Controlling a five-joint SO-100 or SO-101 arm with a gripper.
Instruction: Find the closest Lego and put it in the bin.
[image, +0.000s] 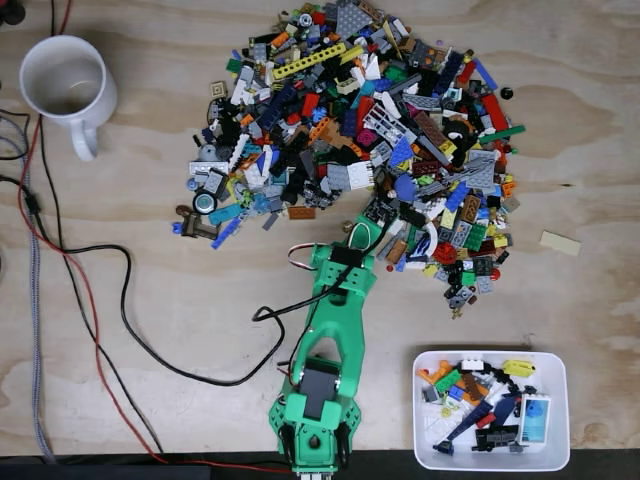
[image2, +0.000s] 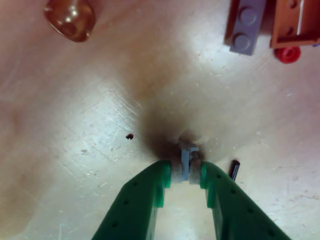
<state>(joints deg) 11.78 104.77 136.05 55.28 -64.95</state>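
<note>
A green arm (image: 330, 350) is seen stretched up the frame from the bottom edge of the fixed view, its tip reaching the lower rim of a wide Lego pile (image: 370, 130) spread across the upper middle of the wooden table (image: 150, 330). In the wrist view, the pincer (image2: 186, 176) is shown pinching a small grey Lego piece (image2: 188, 159) between its two green fingers, which enter from the bottom edge; whether the piece is lifted off the table cannot be told. In the fixed view the pincer's tip is hidden under the arm's own body and the grey piece cannot be made out. The bin (image: 491, 457) is placed at the lower right of the fixed view, already holding several pieces, well apart from the pile. A white mug (image: 66, 85) is set at the upper left. An amber round piece (image2: 70, 17) and a grey brick (image2: 246, 25) are cut off by the wrist view's top edge.
</note>
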